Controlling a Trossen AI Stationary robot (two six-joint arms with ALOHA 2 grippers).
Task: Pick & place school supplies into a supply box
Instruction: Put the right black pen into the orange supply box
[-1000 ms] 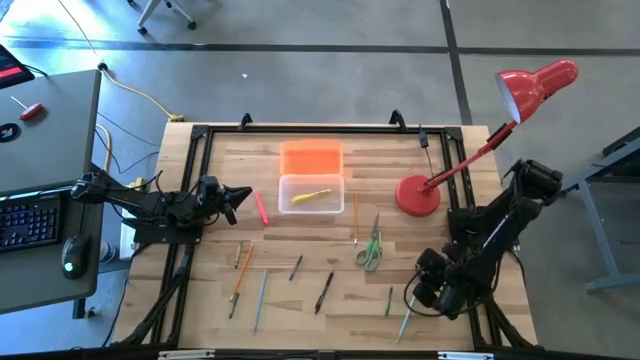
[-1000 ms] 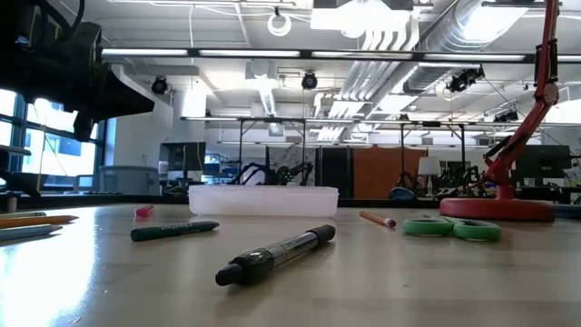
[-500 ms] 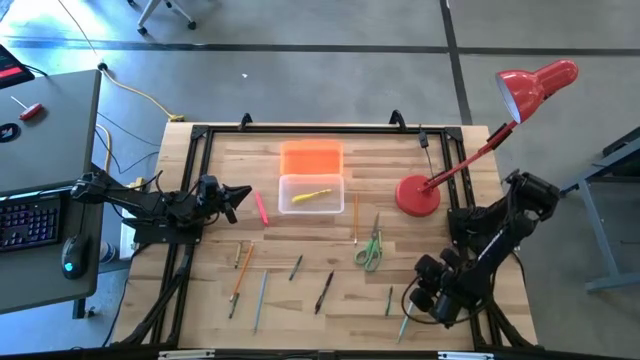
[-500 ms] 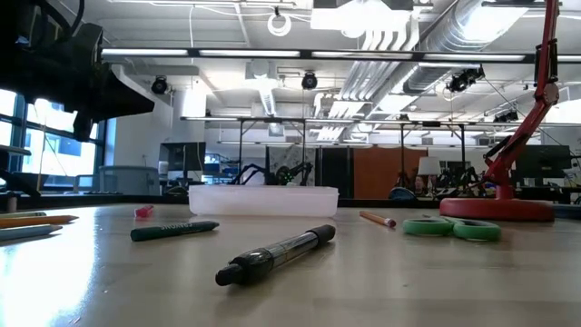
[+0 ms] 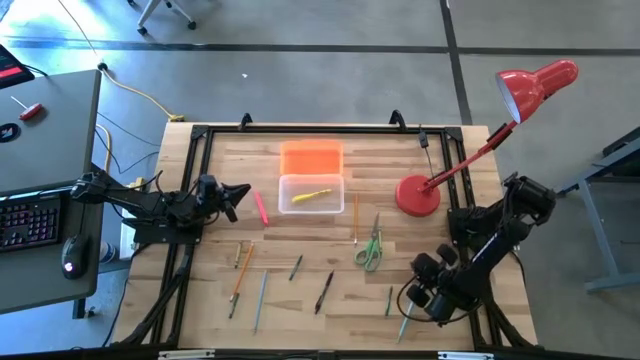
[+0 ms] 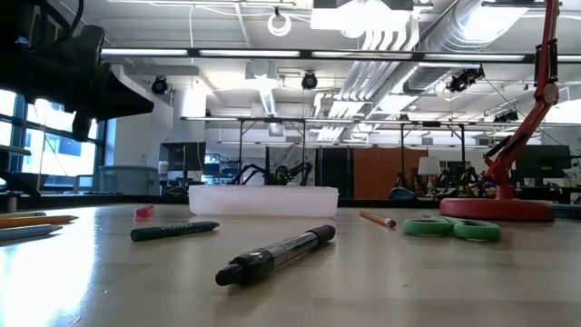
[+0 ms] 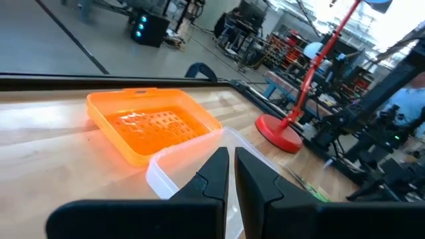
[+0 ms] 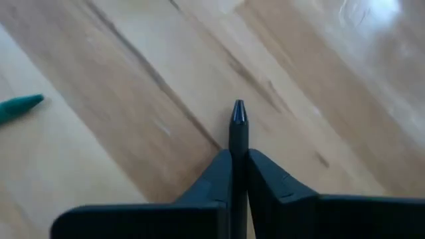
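Observation:
The supply box (image 5: 311,194), a clear case, stands on the table with a yellow pencil inside; its orange lid (image 5: 311,158) lies behind it. Loose school supplies lie on the wood: a pink marker (image 5: 261,208), green-handled scissors (image 5: 369,250), a black pen (image 6: 277,254) and several pencils (image 5: 240,280). My right gripper (image 5: 410,303) is low at the near right, shut on a grey pen (image 5: 404,323). My left gripper (image 5: 238,194) waits at the left edge, slightly open, pointing level at the box. My right gripper pinches the grey pen between its two fingers (image 8: 219,174). The pen's dark pointed tip (image 8: 238,113) sticks out past the fingertips. The fingers come slanting down from the table's far right. In the high view the pen's near part (image 5: 402,330) still lies on the table.
A red desk lamp stands on its round base (image 5: 417,195) at the far right, its arm reaching past the table edge. A green pencil (image 5: 389,300) lies just left of my right gripper. A desk with a keyboard (image 5: 25,220) stands to the left.
My right gripper has sunk toward the table and shifted a little toward the left, coming down onto the grey pen. The pen and the other supplies lie where they were.

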